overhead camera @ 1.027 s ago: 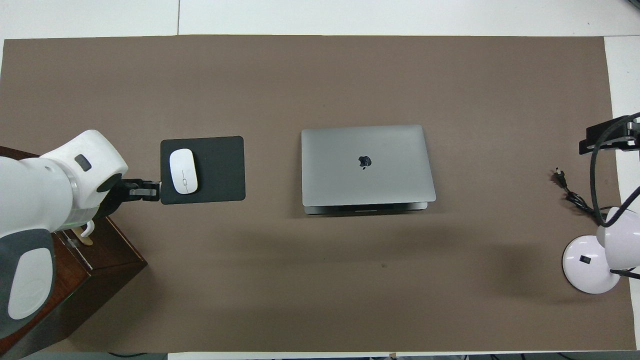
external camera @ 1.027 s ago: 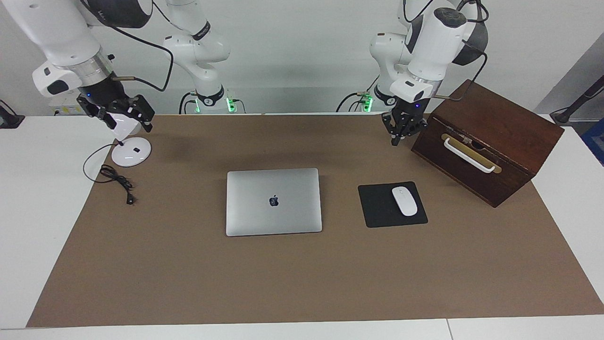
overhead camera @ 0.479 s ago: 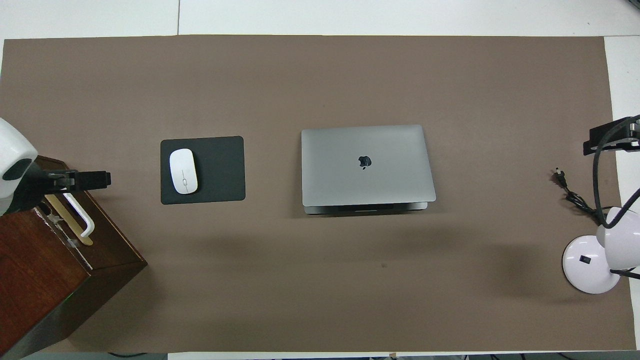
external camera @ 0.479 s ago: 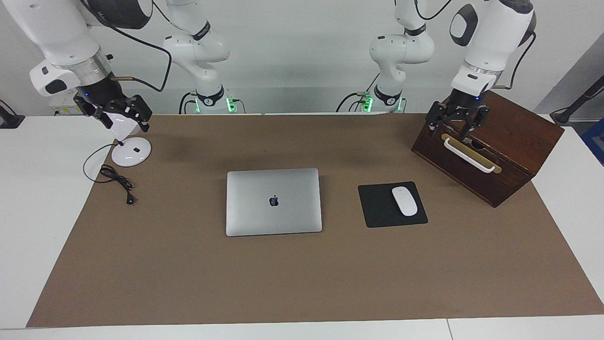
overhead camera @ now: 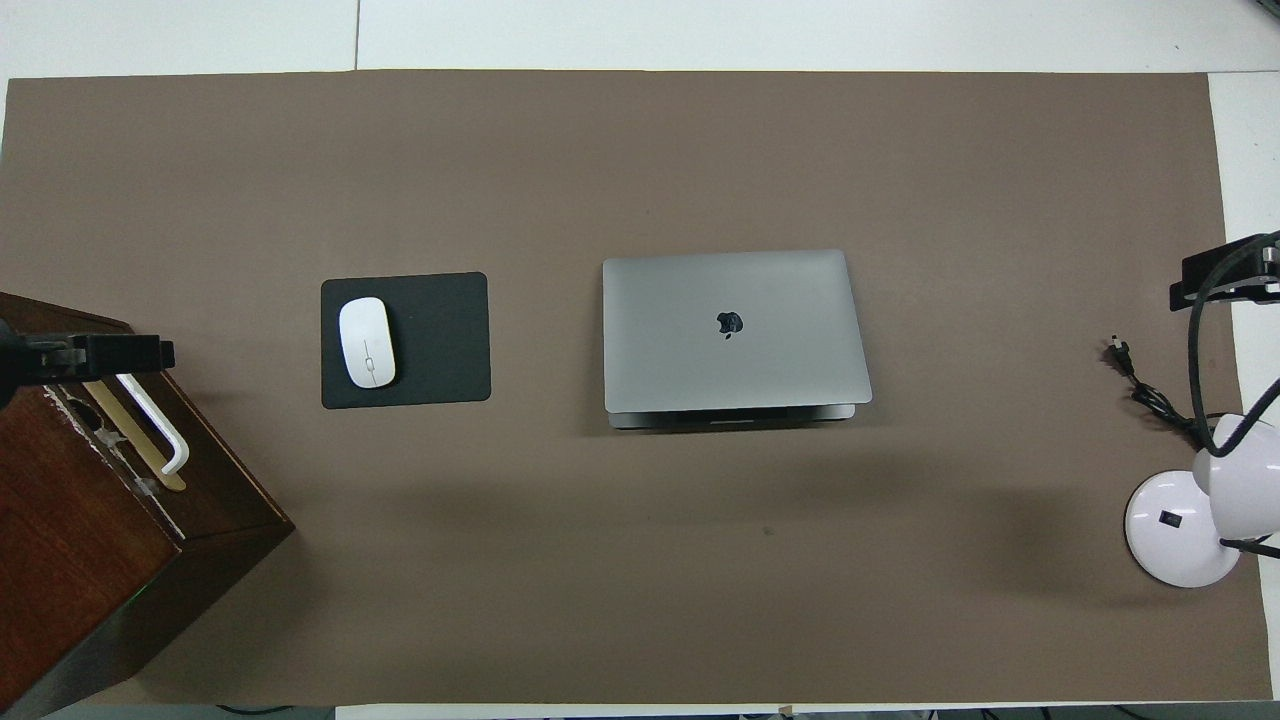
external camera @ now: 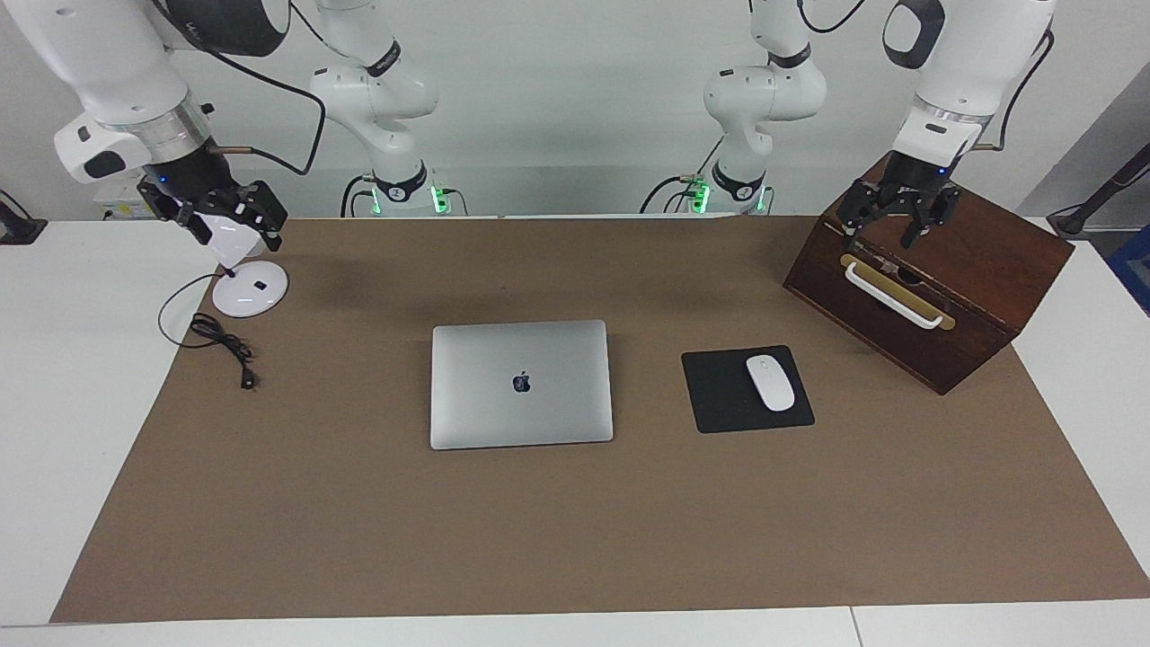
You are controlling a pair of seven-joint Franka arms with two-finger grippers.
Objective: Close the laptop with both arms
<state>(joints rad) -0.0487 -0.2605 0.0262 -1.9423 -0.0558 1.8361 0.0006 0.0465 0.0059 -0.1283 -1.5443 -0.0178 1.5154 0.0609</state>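
The silver-grey laptop [external camera: 521,384] lies flat in the middle of the brown mat with its lid down and the apple logo facing up; it also shows in the overhead view [overhead camera: 735,330]. My left gripper [external camera: 885,229] hangs open and empty over the top of the wooden box, well away from the laptop; its tip shows in the overhead view [overhead camera: 110,353]. My right gripper [external camera: 235,226] hangs open and empty over the white lamp at the right arm's end of the table; it also shows in the overhead view [overhead camera: 1215,275]. Neither gripper touches the laptop.
A dark wooden box [external camera: 934,270] with a white handle stands at the left arm's end. A black mouse pad [external camera: 719,395] with a white mouse [external camera: 770,383] lies between box and laptop. A white lamp base [external camera: 250,289] and its black cable [external camera: 220,341] lie at the right arm's end.
My left gripper has swung away from the mat toward the left arm's end, now over the wooden box, and its fingers have spread. The right gripper has barely moved. The laptop has not moved.
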